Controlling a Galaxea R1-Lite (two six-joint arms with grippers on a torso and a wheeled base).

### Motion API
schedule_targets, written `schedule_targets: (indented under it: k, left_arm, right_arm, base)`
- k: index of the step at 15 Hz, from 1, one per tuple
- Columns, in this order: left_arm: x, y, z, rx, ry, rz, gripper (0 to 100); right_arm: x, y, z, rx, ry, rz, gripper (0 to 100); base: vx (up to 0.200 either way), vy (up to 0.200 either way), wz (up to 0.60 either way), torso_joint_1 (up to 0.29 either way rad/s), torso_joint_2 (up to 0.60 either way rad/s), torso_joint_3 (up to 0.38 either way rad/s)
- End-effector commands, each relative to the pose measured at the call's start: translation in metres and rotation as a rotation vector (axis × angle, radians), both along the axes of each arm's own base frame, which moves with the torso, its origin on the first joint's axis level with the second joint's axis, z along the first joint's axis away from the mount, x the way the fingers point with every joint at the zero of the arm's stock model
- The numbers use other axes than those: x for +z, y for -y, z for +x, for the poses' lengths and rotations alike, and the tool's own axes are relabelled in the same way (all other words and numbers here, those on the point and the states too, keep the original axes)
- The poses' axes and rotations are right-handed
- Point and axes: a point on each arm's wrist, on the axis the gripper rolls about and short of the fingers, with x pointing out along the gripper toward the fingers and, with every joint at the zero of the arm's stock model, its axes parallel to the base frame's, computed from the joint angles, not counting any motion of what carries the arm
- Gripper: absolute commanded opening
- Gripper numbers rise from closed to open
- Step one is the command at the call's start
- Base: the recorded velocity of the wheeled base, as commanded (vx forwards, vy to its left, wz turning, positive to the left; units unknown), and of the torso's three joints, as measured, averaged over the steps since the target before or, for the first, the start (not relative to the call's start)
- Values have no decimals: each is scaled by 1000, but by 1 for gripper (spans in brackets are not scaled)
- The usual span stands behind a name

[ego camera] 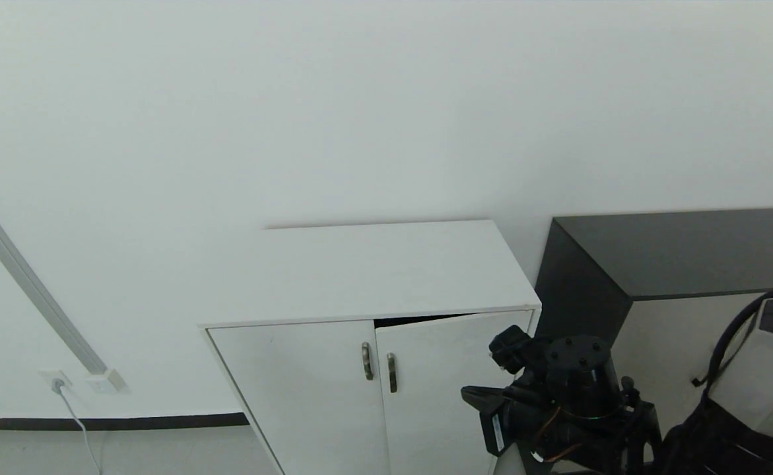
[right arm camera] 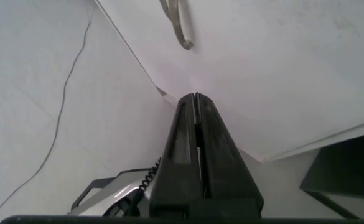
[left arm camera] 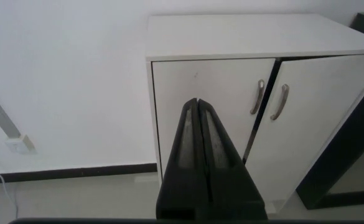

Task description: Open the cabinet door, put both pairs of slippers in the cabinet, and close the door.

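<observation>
The white cabinet [ego camera: 386, 277] stands against the wall with two doors. Its left door [ego camera: 300, 396] is flush, while the right door [ego camera: 445, 382] stands slightly ajar, with a dark gap along its top edge. Two metal handles [ego camera: 367, 361] sit side by side at the middle. My right arm [ego camera: 571, 396] is low in front of the right door. My right gripper [right arm camera: 196, 98] is shut and empty, its tips close to the door face just below a handle [right arm camera: 178, 25]. My left gripper [left arm camera: 198, 102] is also shut and empty, farther back, facing the left door [left arm camera: 213, 112].
A black table [ego camera: 690, 251] stands right beside the cabinet on its right. On the left wall are a socket with a white cable [ego camera: 56, 382] and a slanted cable duct [ego camera: 30, 284]. Bare light floor lies left of the cabinet [left arm camera: 76, 199].
</observation>
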Motion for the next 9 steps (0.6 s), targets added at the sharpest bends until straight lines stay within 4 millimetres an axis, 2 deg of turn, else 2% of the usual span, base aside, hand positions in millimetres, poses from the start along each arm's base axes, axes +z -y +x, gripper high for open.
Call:
schedule_targets:
  k: [1,6,9]
  left_arm:
    - [0,0,0,1,0,0,0]
    - [0,0,0,1,0,0,0]
    - [0,0,0,1,0,0,0]
  right_arm:
    - [-13,-8,11,-7,-14,-13,0]
    - [-24,-15,47,-60,9,3,0]
    - [-29,-17,61,-80,6,2,0]
  base:
    - [0,0,0,0,0,0]
    - [0,0,0,0,0,0]
    - [0,0,0,0,0,0]
